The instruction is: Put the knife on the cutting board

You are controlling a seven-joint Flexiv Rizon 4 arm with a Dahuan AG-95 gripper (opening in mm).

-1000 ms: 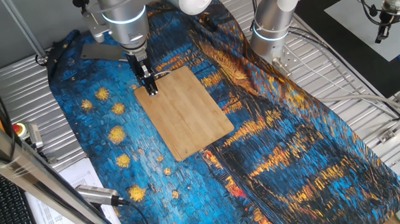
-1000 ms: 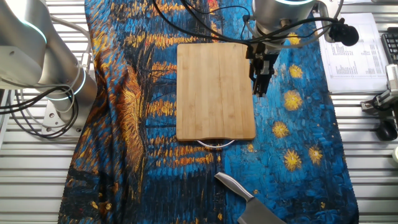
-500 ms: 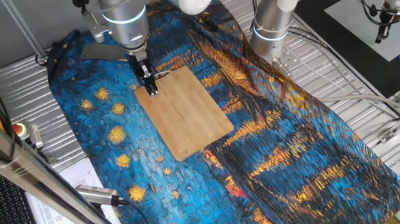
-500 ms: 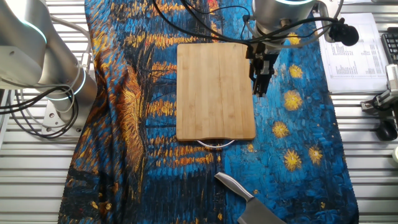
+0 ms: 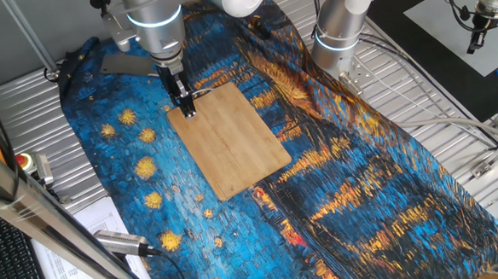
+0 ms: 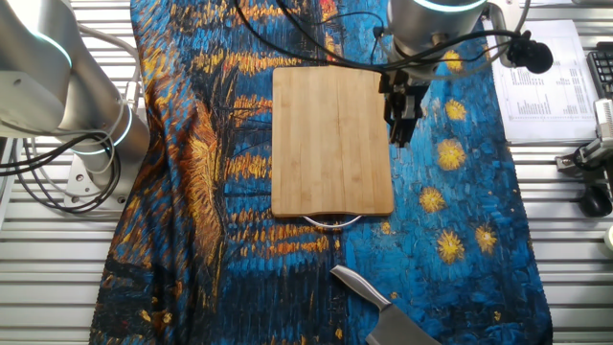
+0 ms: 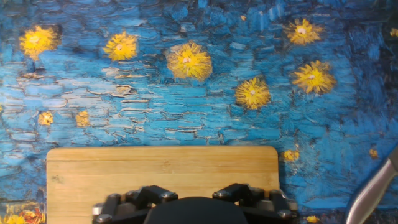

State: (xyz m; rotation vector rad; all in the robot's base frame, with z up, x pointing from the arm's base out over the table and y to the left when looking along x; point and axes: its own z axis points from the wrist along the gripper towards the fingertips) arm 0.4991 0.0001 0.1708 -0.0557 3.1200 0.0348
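Observation:
The cutting board lies flat on the blue painted cloth, its wire loop at the end facing the knife. The knife lies on the cloth beyond that end, apart from the board. Its grey blade shows behind the arm, and only its silvery handle shows at the hand view's right edge. My gripper hovers over the board's long edge near a corner. Its fingers are apart, open and empty, with the board below them.
A second arm's base stands on the far side of the cloth from my arm. Printed papers and a red button lie off the cloth. Cables cross the cloth near the board's loop-free end.
The gripper has stayed in place in both fixed views. The board and knife have not moved.

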